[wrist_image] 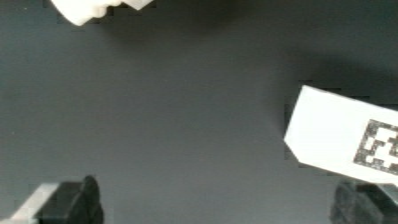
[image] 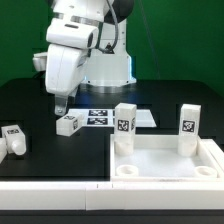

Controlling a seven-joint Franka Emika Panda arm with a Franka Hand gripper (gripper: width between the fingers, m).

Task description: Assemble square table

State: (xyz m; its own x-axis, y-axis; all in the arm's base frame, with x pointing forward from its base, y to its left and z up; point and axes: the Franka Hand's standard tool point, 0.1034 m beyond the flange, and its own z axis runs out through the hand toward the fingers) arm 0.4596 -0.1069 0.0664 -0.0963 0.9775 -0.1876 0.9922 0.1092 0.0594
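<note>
I read the gripper as open and empty, poised just above a lying leg on the bench. A second loose leg lies well apart, at the exterior view's left. The square top carries one standing leg and another standing leg at its far corners. I judge them seated, and the near holes are empty, so the task is roughly half done. Only the wrist view shows the fingers spread, with nothing between them, and a tagged white piece I cannot identify. Only the exterior view shows the top.
</note>
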